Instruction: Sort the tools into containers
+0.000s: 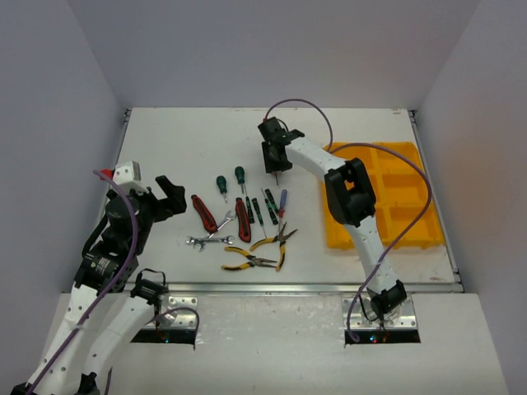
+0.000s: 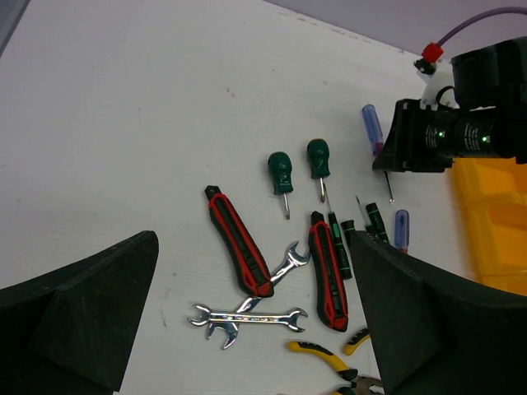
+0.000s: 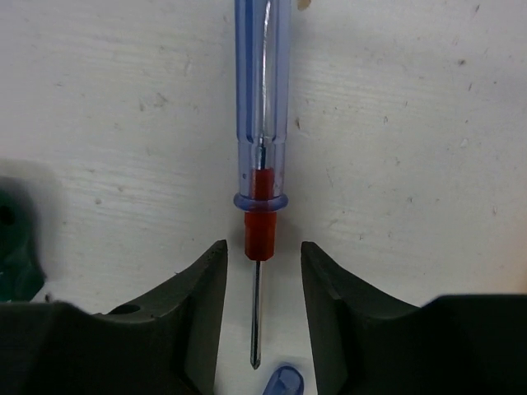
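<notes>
A blue-handled screwdriver [image 3: 262,107] with a red collar lies on the table. My right gripper [image 3: 262,288] is partly open and closing, a finger on each side of its thin shaft, not touching it; from above that gripper [image 1: 274,162] is at mid-table. A second blue screwdriver [image 1: 283,200] lies just nearer. Two green stubby screwdrivers [image 1: 221,183], red-handled cutters [image 1: 204,212], silver wrenches [image 1: 210,241] and yellow pliers [image 1: 247,262] lie grouped. The yellow tray [image 1: 412,146] sits right. My left gripper [image 1: 169,193] hovers open left of the tools.
Thin green screwdrivers [image 1: 257,210] lie between a second red cutter [image 1: 243,218] and the blue one. The right arm crosses the tray's left side. White walls enclose the table on three sides; a metal rail runs along the near edge [image 1: 288,288].
</notes>
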`<action>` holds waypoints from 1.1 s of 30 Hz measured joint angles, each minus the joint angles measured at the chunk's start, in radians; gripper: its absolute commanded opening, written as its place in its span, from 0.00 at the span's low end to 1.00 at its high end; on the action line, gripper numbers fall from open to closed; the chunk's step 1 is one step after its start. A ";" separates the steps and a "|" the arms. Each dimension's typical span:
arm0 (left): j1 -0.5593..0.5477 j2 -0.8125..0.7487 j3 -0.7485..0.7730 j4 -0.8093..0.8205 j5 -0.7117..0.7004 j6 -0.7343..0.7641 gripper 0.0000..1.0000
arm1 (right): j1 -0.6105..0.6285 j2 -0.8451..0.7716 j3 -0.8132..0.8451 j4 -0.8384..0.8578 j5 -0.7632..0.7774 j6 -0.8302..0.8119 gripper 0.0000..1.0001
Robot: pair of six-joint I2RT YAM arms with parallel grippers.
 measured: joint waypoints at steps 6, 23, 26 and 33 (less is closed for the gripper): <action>-0.001 -0.005 -0.001 0.001 0.000 0.000 1.00 | -0.001 0.013 -0.015 0.008 0.009 0.018 0.10; -0.006 -0.010 -0.001 0.006 0.000 0.000 1.00 | -0.025 -0.195 -0.289 0.141 -0.106 0.137 0.00; -0.006 -0.015 -0.001 0.006 0.000 0.000 1.00 | -0.047 -0.327 -0.383 0.168 -0.144 0.181 0.00; -0.006 -0.022 -0.001 0.007 0.000 0.000 1.00 | -0.089 -0.529 -0.471 0.267 -0.176 0.243 0.00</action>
